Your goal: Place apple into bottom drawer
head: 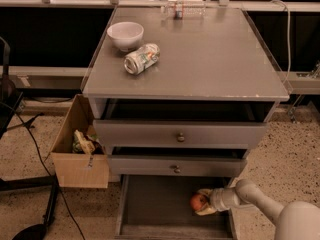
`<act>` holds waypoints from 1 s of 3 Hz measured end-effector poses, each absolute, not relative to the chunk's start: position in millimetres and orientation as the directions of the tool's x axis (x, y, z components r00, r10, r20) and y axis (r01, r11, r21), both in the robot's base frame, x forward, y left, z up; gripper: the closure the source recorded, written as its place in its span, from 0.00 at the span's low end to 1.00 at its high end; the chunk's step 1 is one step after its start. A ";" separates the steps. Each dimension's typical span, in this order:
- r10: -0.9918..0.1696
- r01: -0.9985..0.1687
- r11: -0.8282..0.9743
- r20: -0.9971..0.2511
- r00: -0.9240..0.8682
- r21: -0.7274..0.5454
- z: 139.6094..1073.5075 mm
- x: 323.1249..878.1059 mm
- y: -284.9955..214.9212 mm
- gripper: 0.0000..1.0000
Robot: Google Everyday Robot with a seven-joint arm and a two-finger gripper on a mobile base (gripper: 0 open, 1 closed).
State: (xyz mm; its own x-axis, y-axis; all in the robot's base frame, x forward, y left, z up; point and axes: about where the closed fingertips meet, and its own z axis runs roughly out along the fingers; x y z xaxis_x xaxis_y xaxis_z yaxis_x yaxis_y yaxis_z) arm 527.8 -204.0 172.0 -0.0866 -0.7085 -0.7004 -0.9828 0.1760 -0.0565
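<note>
The apple (198, 202) is small, round and red-orange, and sits low inside the pulled-out bottom drawer (150, 204), over the right part of its dark floor. My gripper (202, 202) reaches in from the lower right on a white arm and is shut on the apple, with pale fingers above and below it. I cannot tell whether the apple touches the drawer floor. The two upper drawers with round knobs stand partly open above it.
A white bowl (125, 34) and a crushed can (142, 58) lie on the grey cabinet top (210, 59). A brown cardboard box (75, 154) with scraps stands left of the cabinet. Black cables and a stand base lie on the speckled floor at left.
</note>
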 end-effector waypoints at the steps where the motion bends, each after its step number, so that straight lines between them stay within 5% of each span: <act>1: -0.734 -0.984 0.159 -0.677 -0.061 -0.084 161.4 530.8 -199.1 1.00; 3: -0.793 -0.981 0.139 -0.609 -0.029 -0.134 149.1 531.9 -192.2 1.00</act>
